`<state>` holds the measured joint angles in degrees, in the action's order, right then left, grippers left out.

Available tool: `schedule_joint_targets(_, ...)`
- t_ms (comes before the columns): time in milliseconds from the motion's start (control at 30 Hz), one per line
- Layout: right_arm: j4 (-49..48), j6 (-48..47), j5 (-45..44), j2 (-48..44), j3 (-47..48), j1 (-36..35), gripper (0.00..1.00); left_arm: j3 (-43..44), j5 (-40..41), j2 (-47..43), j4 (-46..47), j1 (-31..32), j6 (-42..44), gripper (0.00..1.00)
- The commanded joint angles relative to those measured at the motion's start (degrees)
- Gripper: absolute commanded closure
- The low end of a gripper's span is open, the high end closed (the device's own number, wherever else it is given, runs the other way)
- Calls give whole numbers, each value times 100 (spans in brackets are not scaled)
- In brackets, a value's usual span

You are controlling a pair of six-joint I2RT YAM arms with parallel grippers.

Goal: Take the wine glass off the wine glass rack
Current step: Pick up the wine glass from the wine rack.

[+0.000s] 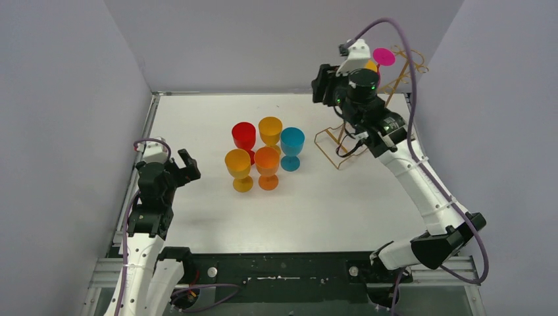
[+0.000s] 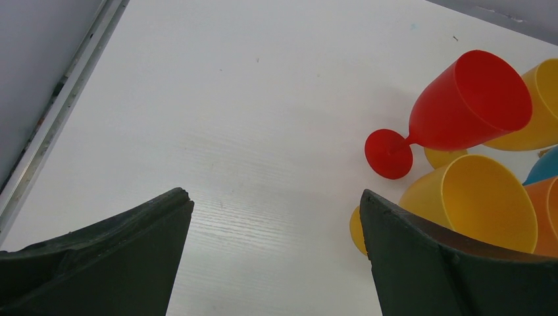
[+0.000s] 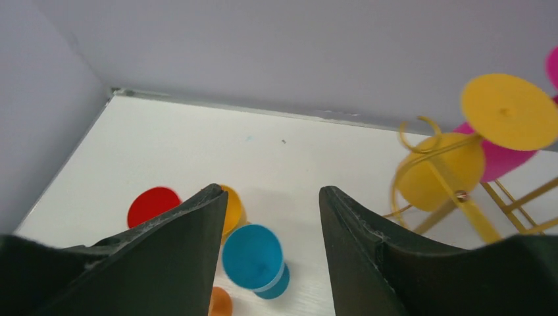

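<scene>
The wine glass rack [image 3: 468, 209] stands at the two o'clock corner of the desk [image 1: 197, 118]; a yellow wine glass [image 3: 434, 178] and a pink wine glass [image 3: 503, 164] hang upside down from its top hooks; the right jaws, raised at nine o'clock of those two, stand partly apart and grip nothing; a cluster of five glasses [image 1: 268, 161] stands upright mid-desk; the left jaws, low at eight o'clock, gape wide and hold nothing.

White arm links [image 1: 421, 191], black joints [image 1: 434, 249]; purple cables [image 1: 412, 85].
</scene>
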<state>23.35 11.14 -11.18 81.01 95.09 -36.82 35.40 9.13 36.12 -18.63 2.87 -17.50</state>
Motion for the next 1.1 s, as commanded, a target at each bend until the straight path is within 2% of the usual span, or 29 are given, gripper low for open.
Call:
schedule_joint_targets(0,52,788,770,27,516,1105,46,28,-97,-8,237,-29,72,3)
schedule_joint_targets(67,-48,1030,1036,53,478,1557,46,24,-103,-8,235,-24,79,3)
schedule_joint_targets(233,-222,1823,1081,292,485,2471,44,22,-148,-17,254,-24,70,3)
schedule_joint_targets(400,-346,2377,1369,450,379,3093,45,19,-113,-37,230,-24,71,3)
schedule_joint_targets(567,-587,2567,1278,417,146,3251,47,-2,-173,-17,266,-24,71,3)
schedule_joint_targets(700,-1038,2793,1144,393,-191,3294,54,-2,-183,-30,275,-24,75,3)
schedule_joint_targets(867,-1009,2986,701,551,-259,3312,52,-1,-162,-34,251,-24,71,3)
schedule_joint_targets(1067,-1196,2966,613,726,-319,3312,53,-2,-178,-47,252,-24,71,3)
